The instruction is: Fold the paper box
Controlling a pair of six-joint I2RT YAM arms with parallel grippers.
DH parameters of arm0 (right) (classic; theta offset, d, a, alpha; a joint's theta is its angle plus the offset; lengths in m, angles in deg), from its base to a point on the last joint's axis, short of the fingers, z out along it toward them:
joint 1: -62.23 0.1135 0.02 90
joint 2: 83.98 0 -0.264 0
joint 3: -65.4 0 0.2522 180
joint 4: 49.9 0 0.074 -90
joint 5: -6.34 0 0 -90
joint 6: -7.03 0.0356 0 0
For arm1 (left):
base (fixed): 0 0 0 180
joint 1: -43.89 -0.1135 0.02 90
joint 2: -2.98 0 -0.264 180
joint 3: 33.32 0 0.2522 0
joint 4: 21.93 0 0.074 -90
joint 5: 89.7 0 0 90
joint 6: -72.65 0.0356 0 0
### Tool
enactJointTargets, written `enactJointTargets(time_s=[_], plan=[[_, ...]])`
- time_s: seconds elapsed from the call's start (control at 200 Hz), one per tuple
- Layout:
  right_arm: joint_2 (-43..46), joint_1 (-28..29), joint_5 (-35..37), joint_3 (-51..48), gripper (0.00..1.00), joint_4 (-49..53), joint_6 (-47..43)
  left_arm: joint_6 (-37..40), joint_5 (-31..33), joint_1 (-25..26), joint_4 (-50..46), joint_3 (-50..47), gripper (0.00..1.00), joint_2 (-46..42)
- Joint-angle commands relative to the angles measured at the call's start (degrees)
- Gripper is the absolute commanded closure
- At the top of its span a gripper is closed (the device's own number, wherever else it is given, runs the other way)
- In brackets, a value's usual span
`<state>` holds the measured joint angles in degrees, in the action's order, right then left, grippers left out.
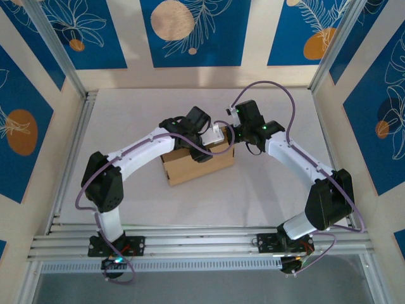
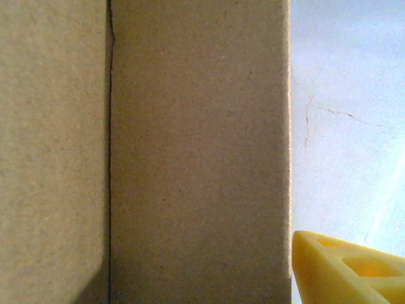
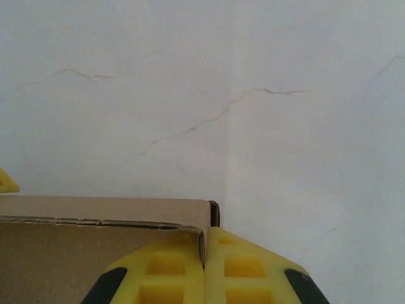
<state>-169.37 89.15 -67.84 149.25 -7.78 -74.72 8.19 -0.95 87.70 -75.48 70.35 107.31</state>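
The paper box (image 1: 197, 166) is a brown cardboard box partly set up, standing in the middle of the white table. My left gripper (image 1: 202, 147) points down over its top. In the left wrist view, cardboard panels (image 2: 190, 158) lie very close; one yellow finger (image 2: 345, 269) sits far right of centre outside the wall, and the other is hidden, so the jaws stand apart. My right gripper (image 3: 205, 244) is shut on the thin upright wall at the box's far right corner (image 3: 209, 215), and it appears in the top view as well (image 1: 229, 135).
The white table (image 1: 272, 183) has faint cracks or creases in its cover (image 3: 209, 120). Aluminium rails (image 1: 202, 244) run along the near edge, and patterned blue walls enclose the sides and back. Free room lies around the box on all sides.
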Motion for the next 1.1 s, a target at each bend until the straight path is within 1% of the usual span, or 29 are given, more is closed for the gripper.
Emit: enactJointTargets(time_s=[0.0, 0.04, 0.125, 0.26, 0.35, 0.49, 0.56, 0.605, 0.655, 0.73, 0.835, 0.965, 1.05, 1.095], plan=[[0.0, 0.9, -1.6, -4.4, 1.00, 5.9, 3.3, -2.2, -2.8, -0.5, 0.5, -1.5, 0.25, -0.6], [0.6, 0.9, -1.9, -5.3, 1.00, 5.1, 4.5, -3.4, -3.1, -0.8, 1.4, -2.2, 0.23, -2.6], [1.5, 1.0, 0.1, -6.8, 1.00, 3.9, 6.4, -6.3, -3.1, -1.6, 3.2, -3.9, 0.18, -7.2], [3.4, 1.5, 2.6, -8.7, 1.00, 3.0, 8.0, -12.8, -2.6, -3.4, 6.2, -7.3, 0.17, -15.9], [5.0, 1.8, 3.2, -10.2, 1.00, 1.8, 8.6, -16.5, 1.3, -3.6, 7.7, -11.2, 0.16, -23.1], [7.0, 3.0, 4.6, -11.7, 1.00, 0.5, 8.6, -20.2, 9.7, -4.1, 5.5, -17.2, 0.18, -32.5], [7.7, 3.4, 5.0, -12.9, 1.00, -0.4, 8.5, -20.8, 14.1, -5.3, 4.5, -20.4, 0.18, -35.9], [8.0, 3.6, 5.3, -13.5, 1.00, -0.8, 8.6, -21.7, 15.4, -7.1, 3.1, -21.5, 0.18, -37.4], [8.6, 3.7, 5.4, -14.2, 1.00, -1.4, 8.6, -23.2, 15.0, -9.6, 1.4, -22.4, 0.19, -38.5], [9.3, 3.9, 5.3, -14.9, 1.00, -1.6, 8.9, -24.8, 10.3, -11.9, -0.8, -23.4, 0.22, -40.1], [9.9, 4.2, 5.2, -15.3, 1.00, -1.9, 9.0, -25.5, 7.4, -12.1, -2.3, -25.9, 0.25, -42.8], [9.8, 5.0, 5.5, -15.5, 1.00, -2.6, 8.7, -25.5, 7.7, -12.2, -3.4, -27.9, 0.32, -43.1], [9.4, 5.4, 5.4, -15.5, 1.00, -2.7, 8.8, -25.5, 6.2, -12.3, -3.9, -27.7, 0.39, -42.0], [9.4, 5.4, 5.4, -15.5, 1.00, -2.8, 8.9, -25.5, 6.6, -12.4, -4.6, -27.2, 0.44, -41.2]])
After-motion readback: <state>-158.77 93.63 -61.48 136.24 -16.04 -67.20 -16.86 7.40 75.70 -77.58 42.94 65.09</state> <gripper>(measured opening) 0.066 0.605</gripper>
